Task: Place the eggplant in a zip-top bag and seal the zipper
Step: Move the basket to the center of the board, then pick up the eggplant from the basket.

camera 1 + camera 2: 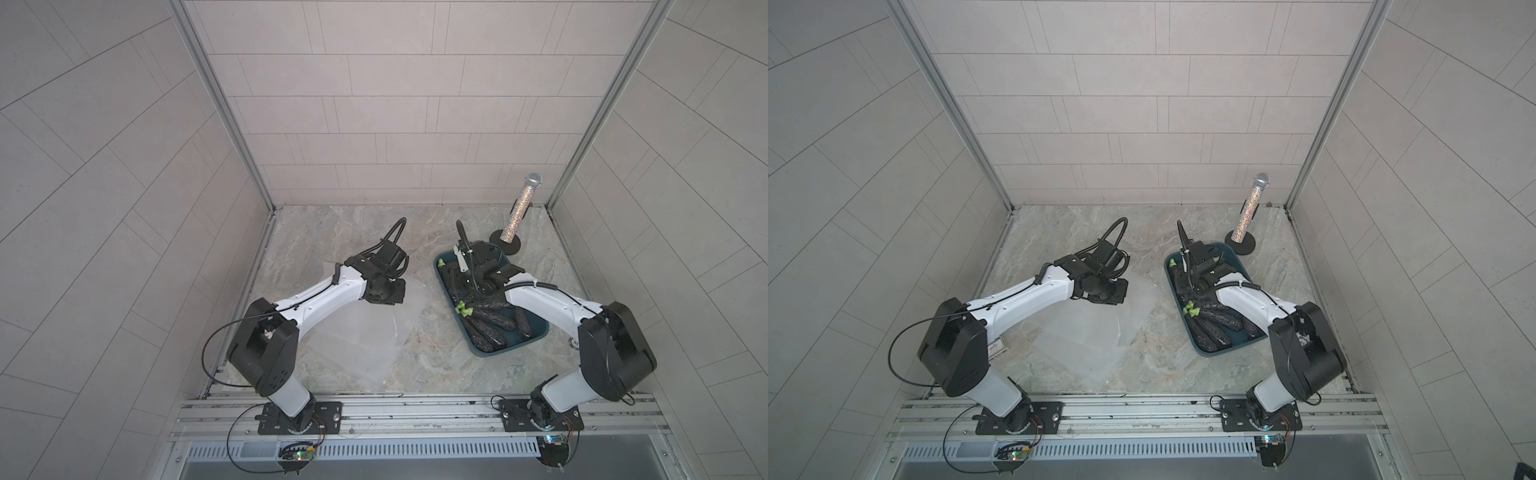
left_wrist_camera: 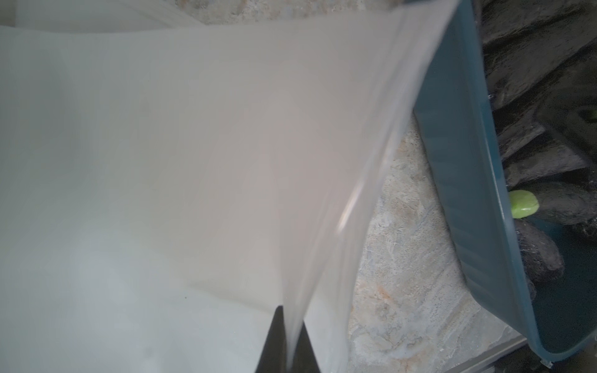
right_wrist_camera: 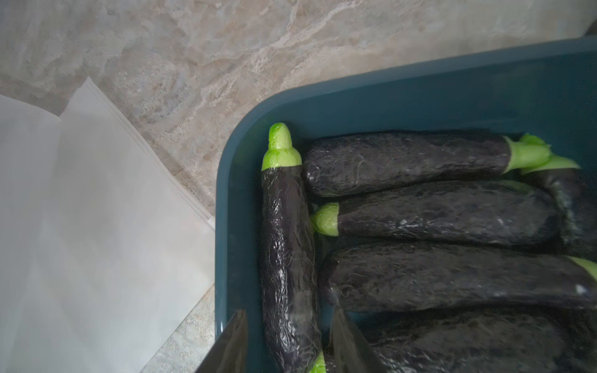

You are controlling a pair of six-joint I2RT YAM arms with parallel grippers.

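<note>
Left pincer (image 2: 290, 336) shut, pinches bag (image 2: 193, 161) edge. Right pincer (image 3: 287, 323) part open, astride eggplant (image 3: 286, 242) in tray (image 3: 420, 93), not gripping yet. Bagging, sealing not yet done.

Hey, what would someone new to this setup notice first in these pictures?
Probably the teal plastic tray heaped with dark purple, green-stemmed eggplants on the right arm's side, where the open right gripper straddles one eggplant along the tray wall. Next, the frosted clear zip-top bag pinched in the shut left gripper, and the glittery microphone on its black stand in the far corner.
</note>
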